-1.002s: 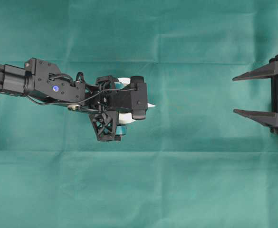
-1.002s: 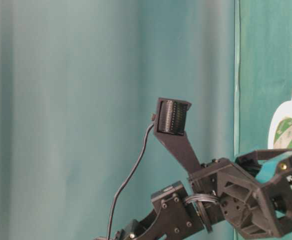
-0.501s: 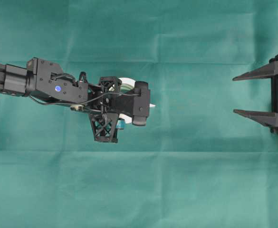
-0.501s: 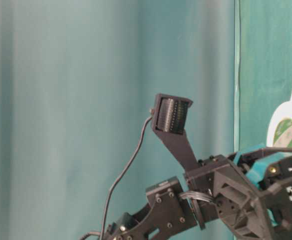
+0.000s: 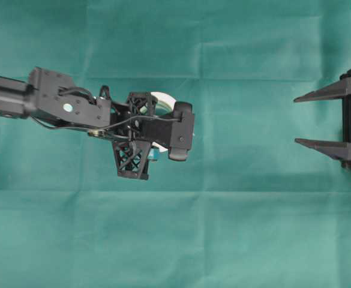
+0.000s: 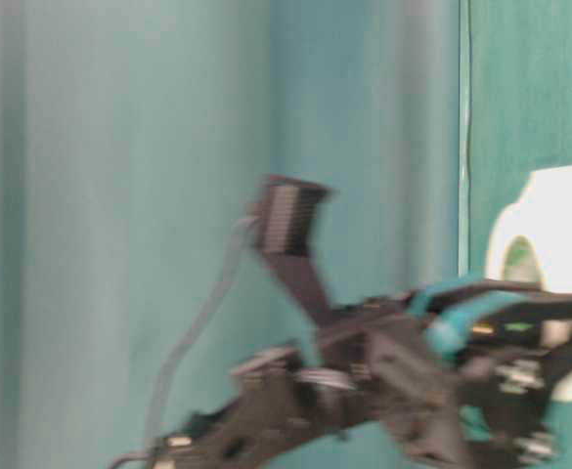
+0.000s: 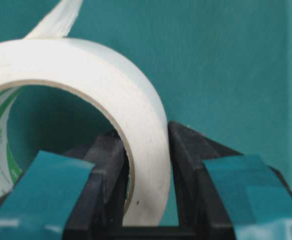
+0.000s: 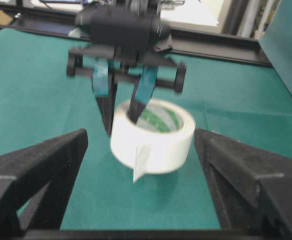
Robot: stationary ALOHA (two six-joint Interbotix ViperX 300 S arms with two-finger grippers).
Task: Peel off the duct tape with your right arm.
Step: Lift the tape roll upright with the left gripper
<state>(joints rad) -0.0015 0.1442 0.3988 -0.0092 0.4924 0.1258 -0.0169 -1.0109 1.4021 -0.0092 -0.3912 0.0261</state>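
The duct tape point(image 8: 158, 137) is a wide white roll with green print inside its core, and a loose strip end point(image 8: 141, 162) hangs from its near side. My left gripper point(image 7: 143, 145), with teal-taped fingers point(image 7: 235, 190), is shut on the roll's wall, one finger inside the core and one outside. From overhead only a white arc of the duct tape point(image 5: 161, 98) shows beside the left wrist. The roll looks tilted and a little off the cloth. My right gripper point(image 5: 313, 119) stands open at the right edge, far from the roll, facing it.
Green cloth point(image 5: 235, 228) covers the whole table, with fold creases across it. A black frame rail point(image 8: 225, 42) runs along the far edge behind the left arm. The table-level view is blurred by motion of the left arm point(image 6: 364, 391).
My left gripper has closed on the roll's wall. The left arm has since shifted with the roll, and the strip end no longer shows from overhead. The right arm has not moved.
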